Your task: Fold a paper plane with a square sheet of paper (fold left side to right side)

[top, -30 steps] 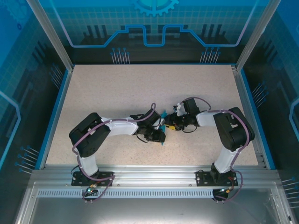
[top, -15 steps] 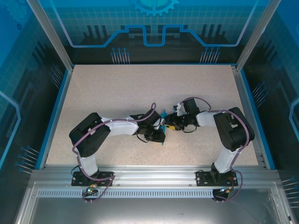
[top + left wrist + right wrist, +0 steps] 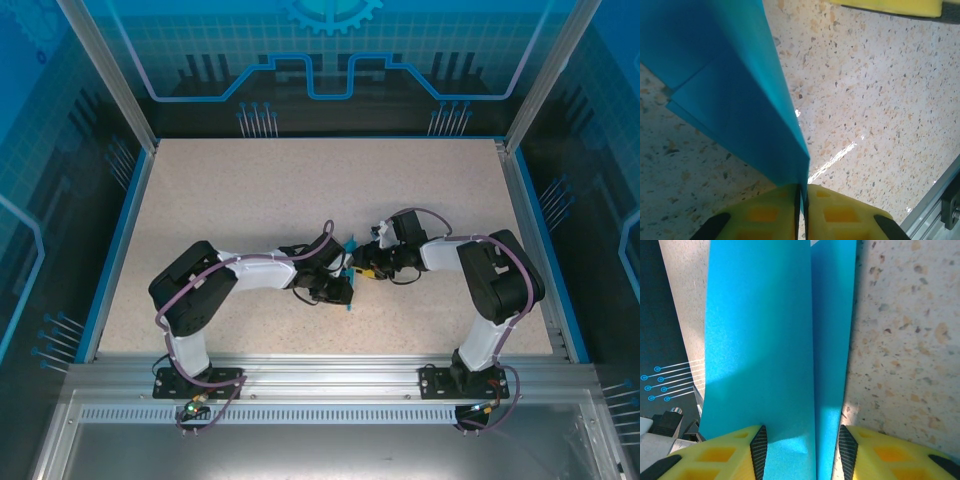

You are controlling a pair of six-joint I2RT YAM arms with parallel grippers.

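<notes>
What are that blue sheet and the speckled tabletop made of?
The blue sheet looks like thin matte paper: it holds sharp creases and layered folds. The tabletop seems to be polished speckled stone or a laminate imitating it: beige with dark flecks and glossy light reflections.

Both arms meet over the middle of the counter (image 3: 300, 190).

The left gripper (image 3: 343, 291) reaches in from the left, the right gripper (image 3: 362, 271) from the right, just beside each other. The folded paper (image 3: 735, 95) stands between them, resting on the counter, its edge pinched in the left jaws, its other end between the right jaws.
</notes>
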